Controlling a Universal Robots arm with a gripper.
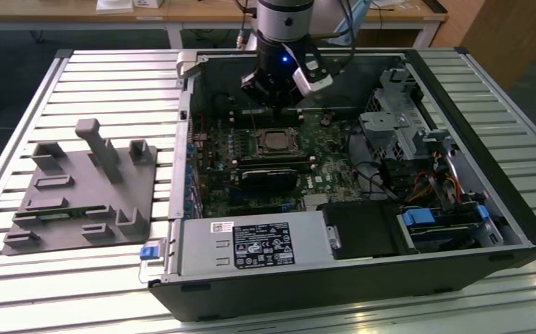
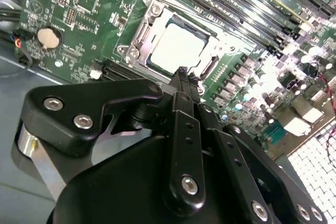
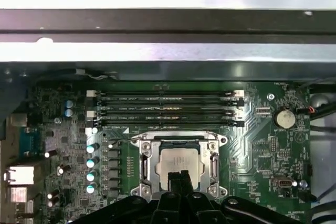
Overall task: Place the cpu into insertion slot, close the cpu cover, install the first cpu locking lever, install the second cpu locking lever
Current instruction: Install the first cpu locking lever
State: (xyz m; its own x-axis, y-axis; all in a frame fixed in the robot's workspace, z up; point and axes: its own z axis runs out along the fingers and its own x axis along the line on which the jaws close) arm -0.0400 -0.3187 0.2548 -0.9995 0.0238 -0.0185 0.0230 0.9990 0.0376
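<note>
Hanging low over the socket, the gripper (image 3: 178,176) has its fingers pressed together into one narrow black tip with nothing between them. In the first wrist view that tip overlaps the near edge of the cpu (image 3: 178,158); I cannot tell whether it touches or hovers just above.

The cpu sits in the insertion slot (image 3: 178,146), pale top up. The cpu cover (image 3: 148,163) appears to lie down around it, its window framing the chip. Whether either locking lever is latched is too fine to make out.

Just beside the socket stands a row of small capacitors (image 3: 92,162). Beyond it run the long memory slots (image 3: 165,109), then the grey case wall (image 3: 168,19).

The risks come from how tight this spot is. A thin lever wire could slip off the closed tip and spring back. A push slightly off line could scrape the chip's top or knock the capacitors. If the cover is not fully flat, forcing a lever down could jam it — or load the chip unevenly against the socket contacts.
</note>
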